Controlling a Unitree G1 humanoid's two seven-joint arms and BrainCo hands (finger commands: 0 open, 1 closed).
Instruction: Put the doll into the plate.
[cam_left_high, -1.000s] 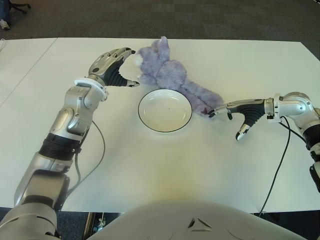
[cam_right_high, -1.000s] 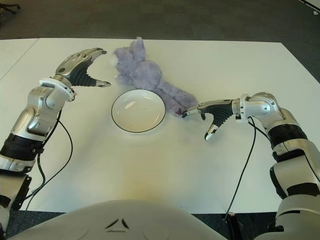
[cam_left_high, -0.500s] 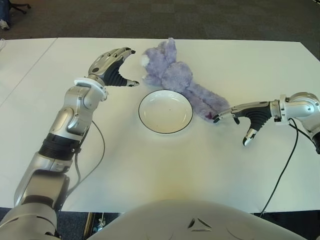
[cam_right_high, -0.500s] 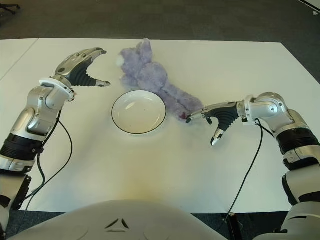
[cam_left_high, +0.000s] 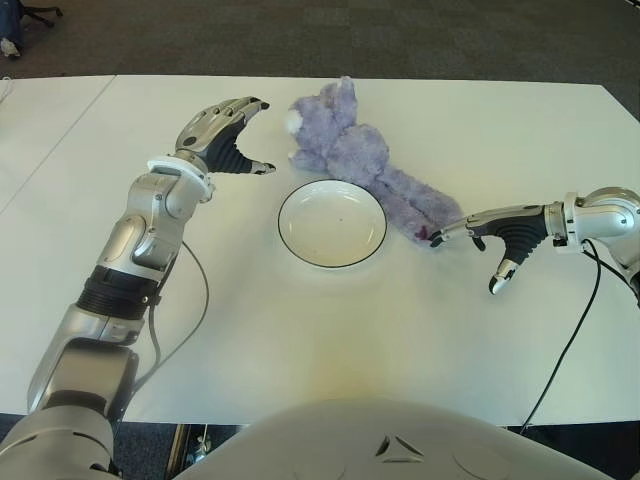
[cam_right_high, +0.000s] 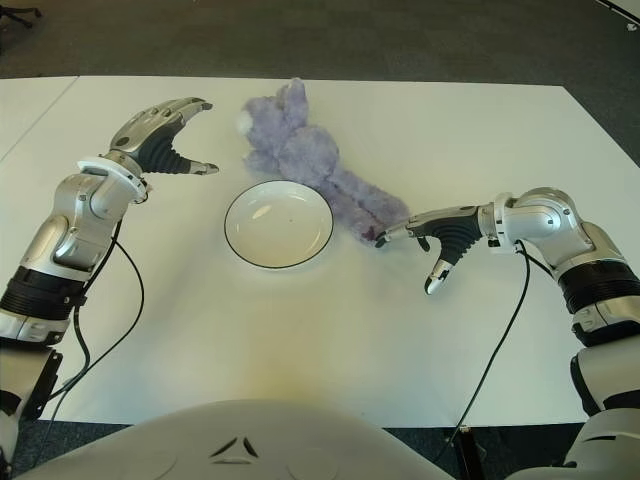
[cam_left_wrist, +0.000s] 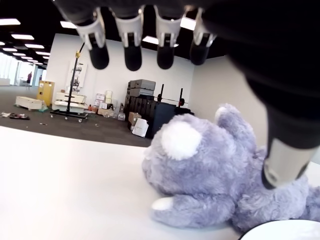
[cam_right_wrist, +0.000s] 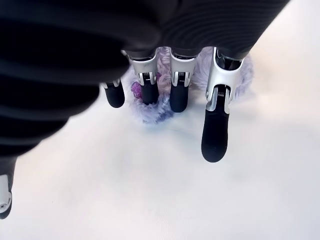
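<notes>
One doll (cam_left_high: 365, 165), one plate (cam_left_high: 331, 222), two hands, one table (cam_left_high: 300, 330).

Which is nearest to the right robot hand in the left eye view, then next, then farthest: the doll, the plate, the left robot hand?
From the right robot hand:
1. Doll, foot at its fingertips.
2. Plate, mid-table, left of the doll's legs.
3. Left robot hand, far left, by the doll's head.

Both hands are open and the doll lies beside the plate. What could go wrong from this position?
1. The right hand only meets the doll at its leg end with flat, open fingers, so it may push the doll farther instead of gripping it.
2. The doll is longer than the plate, so part may hang over the rim.
3. The left hand, open near the doll's head, holds nothing.
</notes>
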